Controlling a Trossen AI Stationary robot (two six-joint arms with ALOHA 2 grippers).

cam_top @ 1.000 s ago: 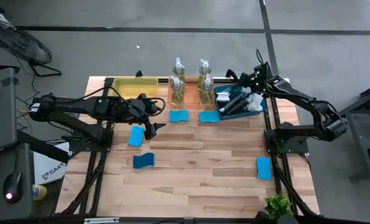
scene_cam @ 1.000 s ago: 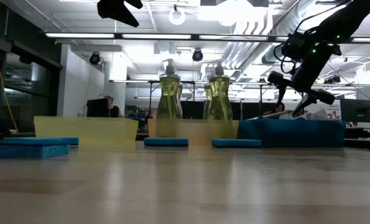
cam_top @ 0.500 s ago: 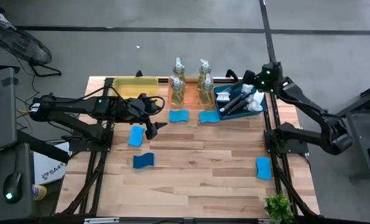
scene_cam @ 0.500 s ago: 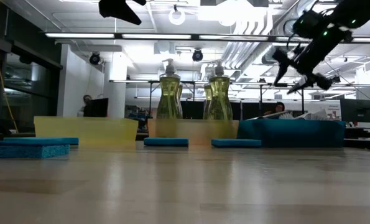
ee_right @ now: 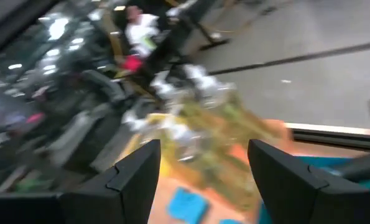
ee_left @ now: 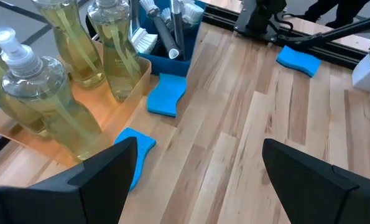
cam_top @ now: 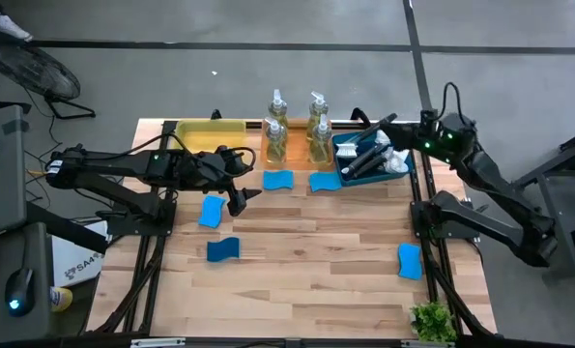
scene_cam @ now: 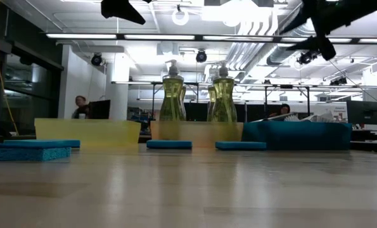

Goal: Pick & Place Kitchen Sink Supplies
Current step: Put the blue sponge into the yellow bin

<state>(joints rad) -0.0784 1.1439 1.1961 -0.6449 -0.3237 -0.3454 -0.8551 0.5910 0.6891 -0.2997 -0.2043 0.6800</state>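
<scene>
high view: the left gripper [cam_top: 241,196] is held wide open and empty above the table, just beside one sponge [cam_top: 212,211]. sponges are judged light, soft and squashy, best pinched across the flat middle. soap bottles [cam_top: 274,135] are seen in the orange tray, brushes [cam_top: 364,159] in the blue tray. the right gripper [cam_top: 388,123] is parted, empty, raised by the blue tray.

two dark jointed arms with black cables, small green lights, and broad matte-black fingers [ee_left: 104,180].
</scene>
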